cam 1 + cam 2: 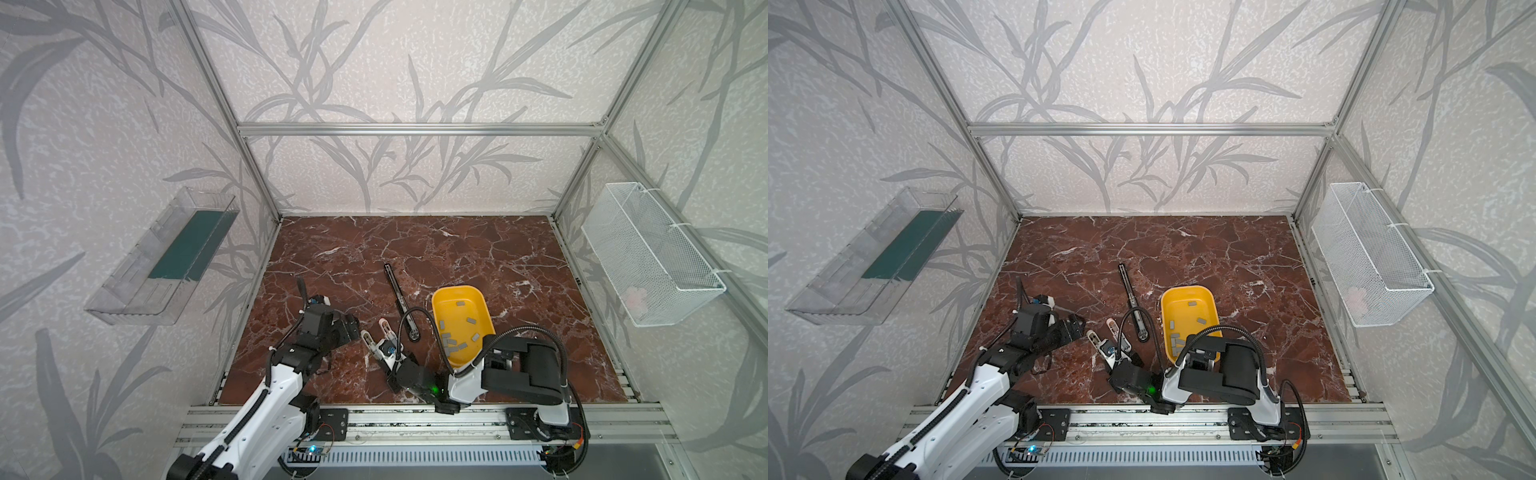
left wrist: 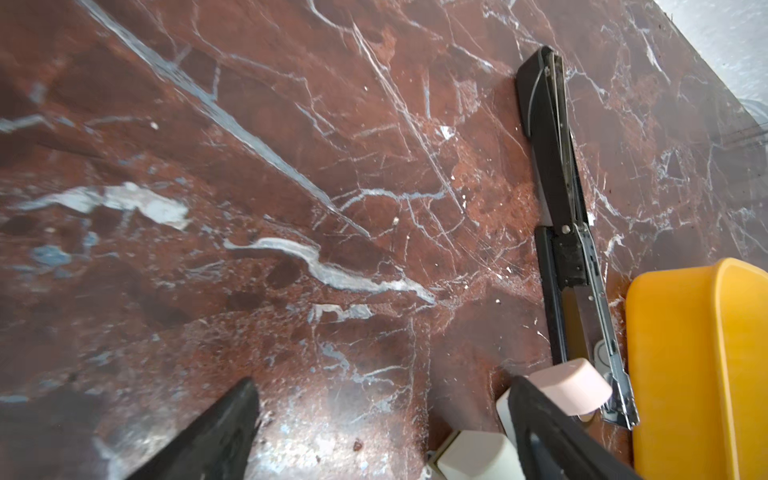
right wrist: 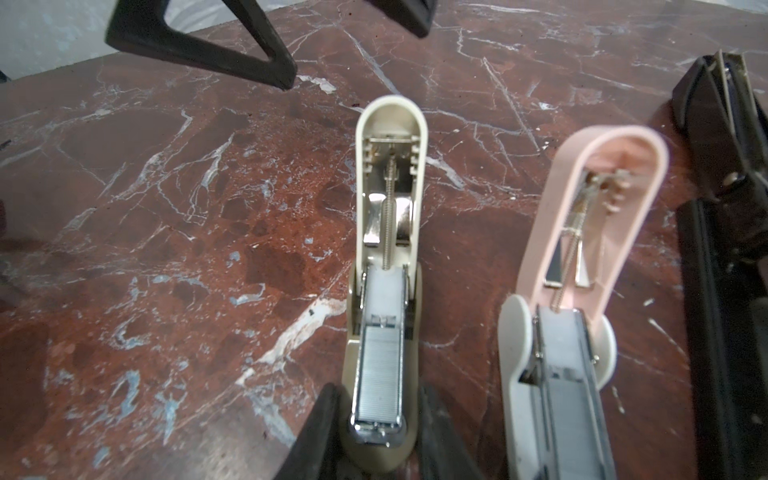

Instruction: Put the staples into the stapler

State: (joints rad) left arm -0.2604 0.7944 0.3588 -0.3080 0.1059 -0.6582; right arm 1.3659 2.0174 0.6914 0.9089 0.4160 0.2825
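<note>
Marble tabletop [image 1: 478, 249]: all the gear is clustered around the yellow tray [image 1: 453, 289], which serves as the landmark here.

Black stapler [image 1: 400, 297]: long and hinged open flat. It lies just beside the tray on the left arm's side, running along it and past its far end.

Left gripper [image 2: 382, 415]: on the far side of the black stapler from the tray. Its fingers are spread wide with nothing between them.

Right gripper [image 3: 378, 401]: on the same side of the tray but closer to it. Its fingers press both flanks of the cream stapler [image 3: 386, 291] at the base, pinning it to the tabletop. The lid is folded back and a staple strip [image 3: 380, 374] sits in the channel.

Pink stapler [image 3: 569, 332]: between the cream stapler and the black one, also open. The channel holds a staple strip too.

Staples [image 1: 449, 341]: about a dozen short grey strips lie loose on the tray floor. Most are bunched at the end nearest the robot, with a few scattered singly.

Handling, as a judgement:
- The strips are probably near weightless, and stiff but brittle, so one could snap if bent or squeezed hard.
- Smooth metal on smooth plastic is apt to skid, and a strip lying flat offers little edge.
- The best hold looks to be across the narrow width, with fingertips on the two long sides at mid-length.
- A lone strip should be easier to take than one from the pile.
</note>
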